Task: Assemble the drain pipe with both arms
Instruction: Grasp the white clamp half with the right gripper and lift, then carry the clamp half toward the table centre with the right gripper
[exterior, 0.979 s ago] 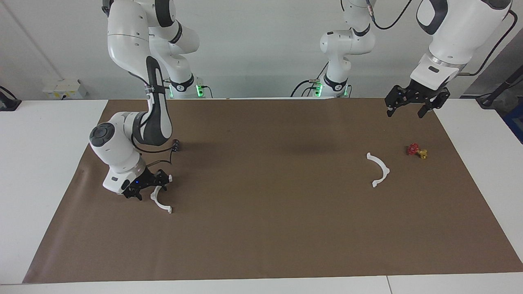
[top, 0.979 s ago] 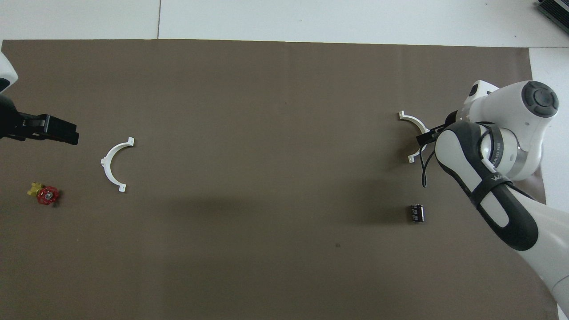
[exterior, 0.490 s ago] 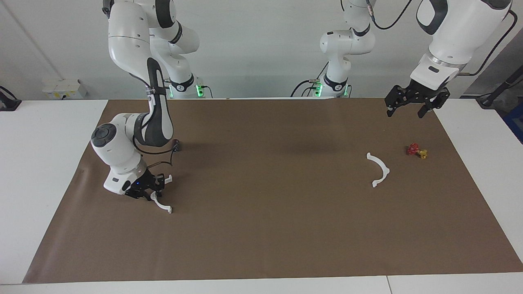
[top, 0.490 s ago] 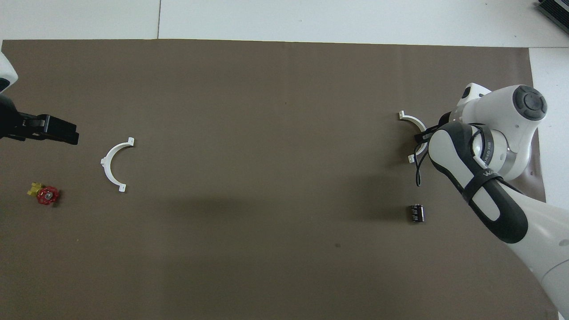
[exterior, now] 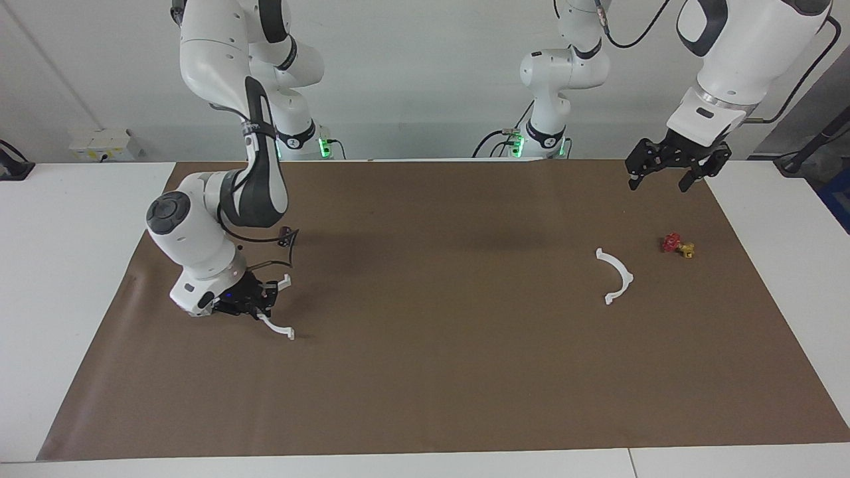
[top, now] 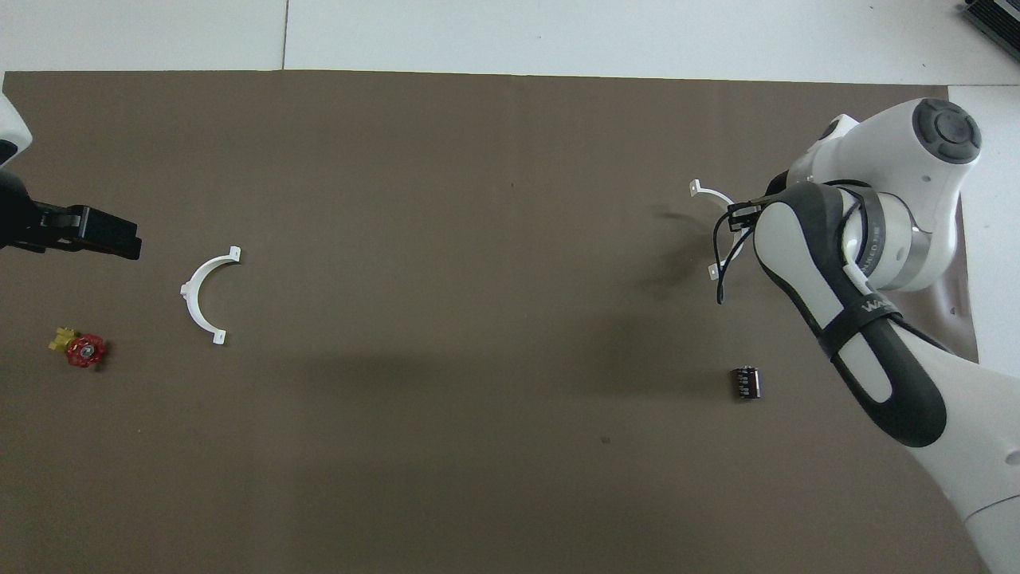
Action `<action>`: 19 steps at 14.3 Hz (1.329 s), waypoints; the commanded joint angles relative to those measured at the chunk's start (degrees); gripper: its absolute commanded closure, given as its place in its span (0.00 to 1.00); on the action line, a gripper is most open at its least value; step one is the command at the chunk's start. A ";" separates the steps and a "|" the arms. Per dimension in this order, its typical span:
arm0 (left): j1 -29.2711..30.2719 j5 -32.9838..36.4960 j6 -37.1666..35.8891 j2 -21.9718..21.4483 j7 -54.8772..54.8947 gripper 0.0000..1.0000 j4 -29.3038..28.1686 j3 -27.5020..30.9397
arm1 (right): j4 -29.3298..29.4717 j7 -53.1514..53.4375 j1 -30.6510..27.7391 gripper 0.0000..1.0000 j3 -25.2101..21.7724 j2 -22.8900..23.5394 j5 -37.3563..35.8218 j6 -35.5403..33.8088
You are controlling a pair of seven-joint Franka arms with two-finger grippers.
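right gripper (exterior: 255,307) clamped on thin white plastic half-ring (exterior: 277,328); left gripper (exterior: 669,174) wide, aloft

1. Overhead, the right arm's own forearm covers most of the right gripper (exterior: 255,307), but its black tip still shows on the half-ring.
2. The held half-ring (top: 712,196) runs under that tip at mid-arc; most of it shows on either side.
3. The left gripper (top: 96,232) is cut by the overhead picture's edge, its wrist out of frame.
4. The small red-and-yellow piece (exterior: 677,245) is plain to make out overhead.
5. Same for the small black cylinder (top: 746,382); in the facing view a cable crosses it.
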 commanded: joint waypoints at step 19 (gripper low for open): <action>-0.45 -0.49 0.45 -1.56 -0.18 0.00 -1.78 0.39 | 1.12 38.22 26.21 1.00 0.22 7.06 -5.59 7.77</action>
